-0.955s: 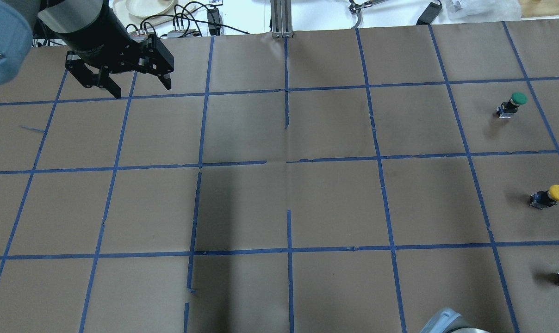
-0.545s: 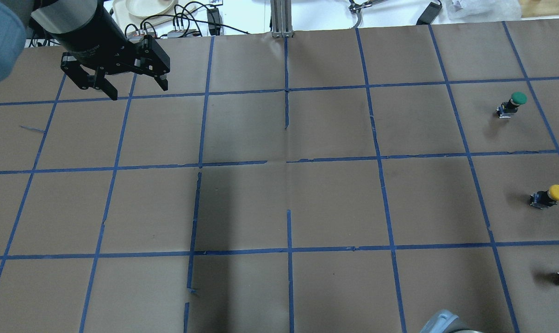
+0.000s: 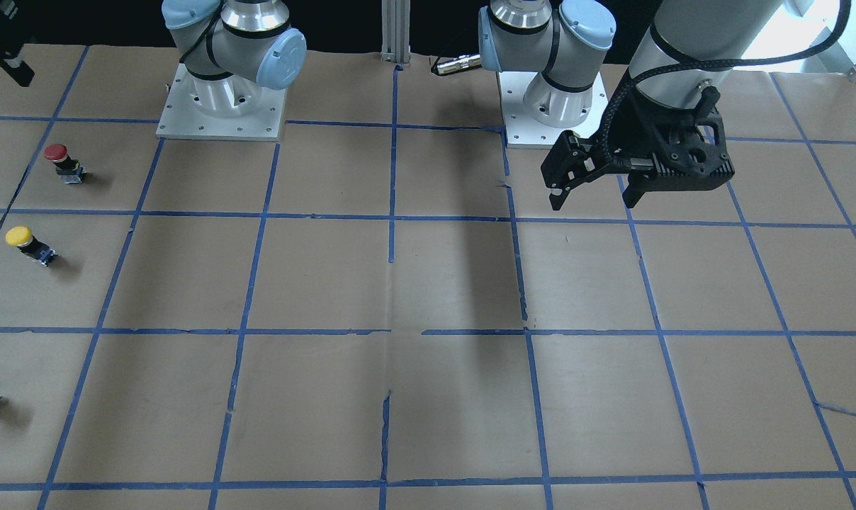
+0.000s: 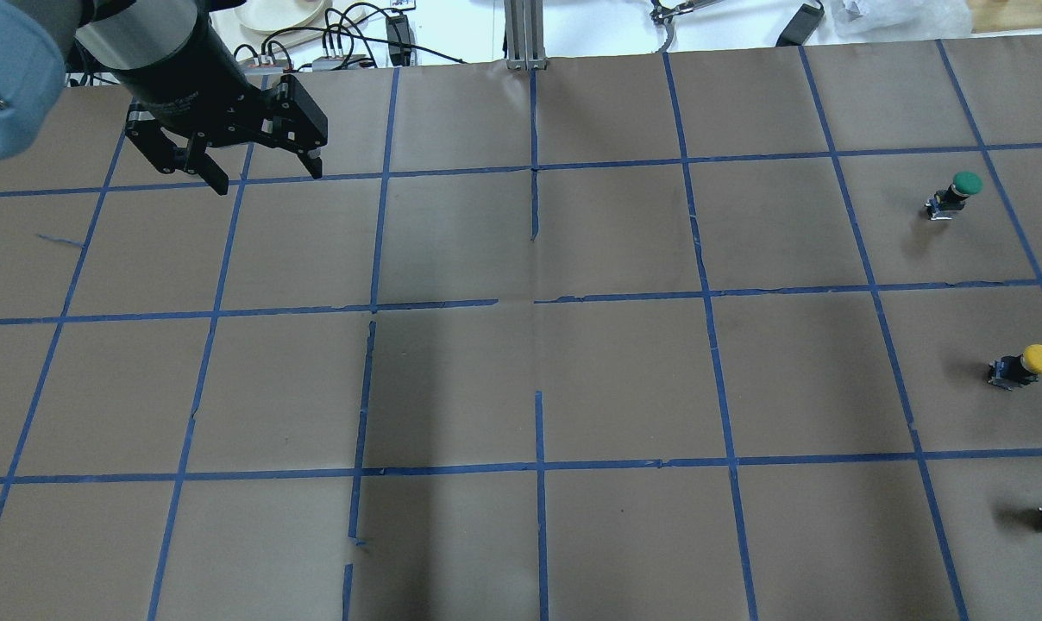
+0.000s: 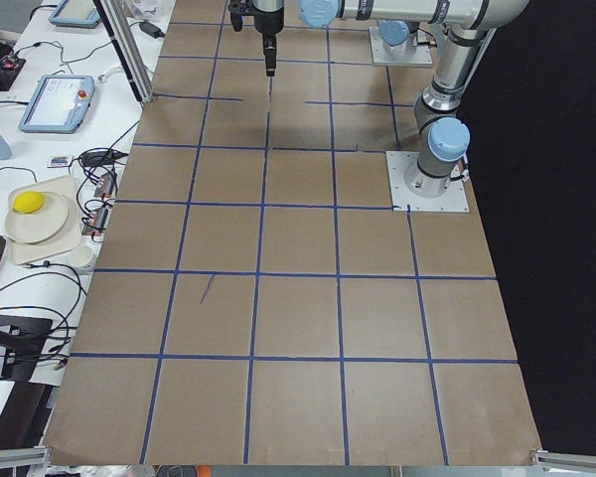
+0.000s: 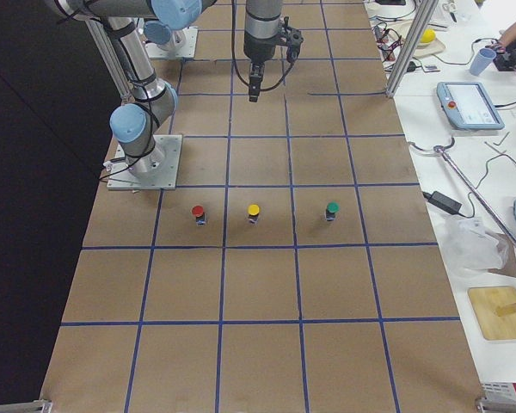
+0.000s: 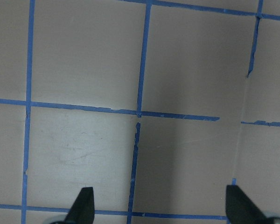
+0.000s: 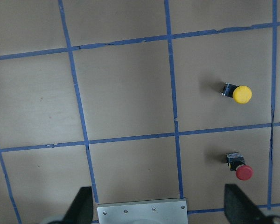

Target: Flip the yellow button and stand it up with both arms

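The yellow button (image 4: 1026,366) stands upright on the surface (image 4: 624,379), black-and-silver switch body down and smooth round mushroom cap up, so its long axis runs vertical. It appears slanted in the overhead and front-facing views, but the exterior right view shows the cap straight above the body. It sits well out from the right arm's base plate (image 3: 258,129), toward the robot's right end of the surface and somewhat forward of the plate. A red button (image 3: 63,161) of the same shape stands closer to the plate and a green button (image 4: 957,194) stands farthest from it. The yellow one is between them, and the three form a spaced row.

The surface is matt brown paper ruled into squares with blue tape, ragged in spots. The plate is a flat square of silver metal with small bolt holes.

The right pincer (image 8: 158,205) hangs well above the square just in front of the plate, its dark fingers spread wide, released. The left pincer (image 4: 267,177), black and angular, is far from the plate across the surface, likewise spread wide and released.
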Action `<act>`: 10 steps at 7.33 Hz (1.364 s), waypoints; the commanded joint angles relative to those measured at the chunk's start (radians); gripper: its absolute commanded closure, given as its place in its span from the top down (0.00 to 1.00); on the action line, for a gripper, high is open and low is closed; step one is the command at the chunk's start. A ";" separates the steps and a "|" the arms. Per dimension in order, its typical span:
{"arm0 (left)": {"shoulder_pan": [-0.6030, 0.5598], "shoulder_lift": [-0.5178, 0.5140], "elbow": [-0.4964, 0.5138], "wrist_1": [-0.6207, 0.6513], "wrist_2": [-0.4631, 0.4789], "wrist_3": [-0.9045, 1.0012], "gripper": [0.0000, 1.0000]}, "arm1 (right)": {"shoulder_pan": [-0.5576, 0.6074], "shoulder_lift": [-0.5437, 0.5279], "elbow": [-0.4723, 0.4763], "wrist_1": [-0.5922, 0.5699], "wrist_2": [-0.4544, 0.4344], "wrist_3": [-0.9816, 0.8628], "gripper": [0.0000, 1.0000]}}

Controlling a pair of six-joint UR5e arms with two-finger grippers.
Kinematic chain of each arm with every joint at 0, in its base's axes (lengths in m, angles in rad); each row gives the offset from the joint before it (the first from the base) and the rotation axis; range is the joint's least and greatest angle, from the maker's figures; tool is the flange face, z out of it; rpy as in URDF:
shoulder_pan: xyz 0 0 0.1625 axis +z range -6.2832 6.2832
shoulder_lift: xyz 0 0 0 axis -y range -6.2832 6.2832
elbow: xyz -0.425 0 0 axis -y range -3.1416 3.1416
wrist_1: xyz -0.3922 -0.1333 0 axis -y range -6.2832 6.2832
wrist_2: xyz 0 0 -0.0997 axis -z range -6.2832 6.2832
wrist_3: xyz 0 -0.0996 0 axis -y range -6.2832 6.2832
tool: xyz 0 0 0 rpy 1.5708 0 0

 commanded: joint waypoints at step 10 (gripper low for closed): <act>-0.009 -0.001 -0.001 0.000 -0.001 0.001 1.00 | 0.426 0.135 0.018 -0.245 -0.022 0.282 1.00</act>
